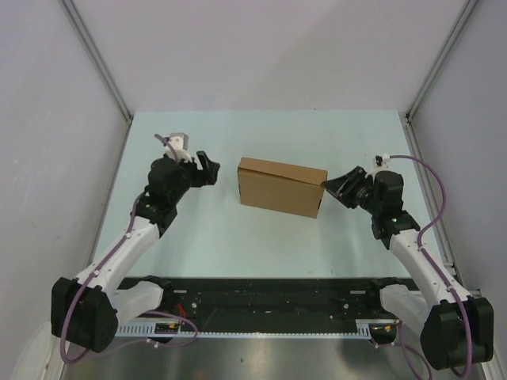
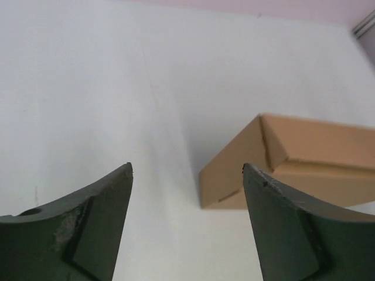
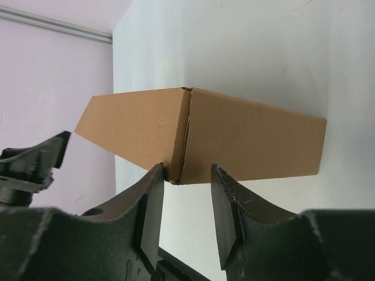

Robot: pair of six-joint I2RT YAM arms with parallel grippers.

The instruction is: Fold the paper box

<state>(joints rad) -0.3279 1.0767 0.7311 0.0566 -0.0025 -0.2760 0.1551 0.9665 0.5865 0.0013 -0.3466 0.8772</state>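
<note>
The paper box (image 1: 281, 186) is a plain brown cardboard box, folded shut, standing upright on its long narrow side in the middle of the table. My left gripper (image 1: 207, 169) hovers a short way off its left end, open and empty. In the left wrist view the box (image 2: 304, 158) lies ahead and to the right of the wide-apart jaws of the left gripper (image 2: 187, 168). My right gripper (image 1: 337, 188) is at the box's right end. In the right wrist view the right gripper (image 3: 187, 167) stands open, and its tips straddle the near corner seam of the box (image 3: 246, 137) without clamping it.
The pale table (image 1: 238, 237) is bounded by grey walls at the back and on both sides. A black rail (image 1: 269, 305) with the arm bases runs along the near edge. The left gripper's dark tip (image 3: 35, 161) shows beyond the box in the right wrist view.
</note>
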